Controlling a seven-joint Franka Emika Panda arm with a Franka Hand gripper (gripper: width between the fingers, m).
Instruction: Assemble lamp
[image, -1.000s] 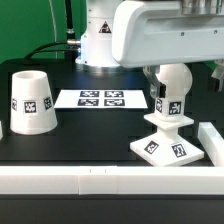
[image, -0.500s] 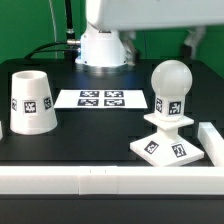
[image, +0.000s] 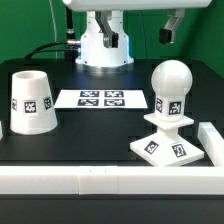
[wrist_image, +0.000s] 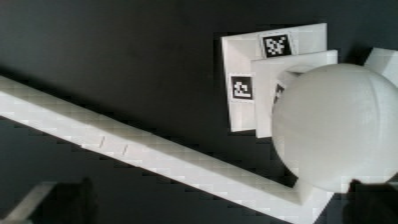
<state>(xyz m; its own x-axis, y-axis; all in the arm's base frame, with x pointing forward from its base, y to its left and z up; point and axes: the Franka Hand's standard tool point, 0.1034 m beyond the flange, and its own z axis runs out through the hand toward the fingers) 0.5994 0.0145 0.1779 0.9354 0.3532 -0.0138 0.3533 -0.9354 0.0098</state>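
The round-headed bulb (image: 170, 86) stands upright on the flat square base (image: 166, 150) at the exterior view's right. The cup-like shade (image: 32, 100) stands mouth down at the left, apart from them. My gripper (wrist_image: 214, 205) is open and empty, high above the bulb. In the exterior view both dark fingers show at the top edge. In the wrist view the bulb's head (wrist_image: 338, 125) is large and close, with the tagged base (wrist_image: 267, 62) under it. The blurred dark fingertips (wrist_image: 57, 203) stand wide apart.
The marker board (image: 100, 99) lies at the middle back. A white wall (image: 100, 181) runs along the front edge and turns up the right side (image: 212, 140), close to the base. It also shows in the wrist view (wrist_image: 125, 135). The white robot pedestal (image: 103, 45) stands behind.
One second ago the gripper was down around the bulb's head. It has let go and risen to the top edge. The bulb stays upright on the base.
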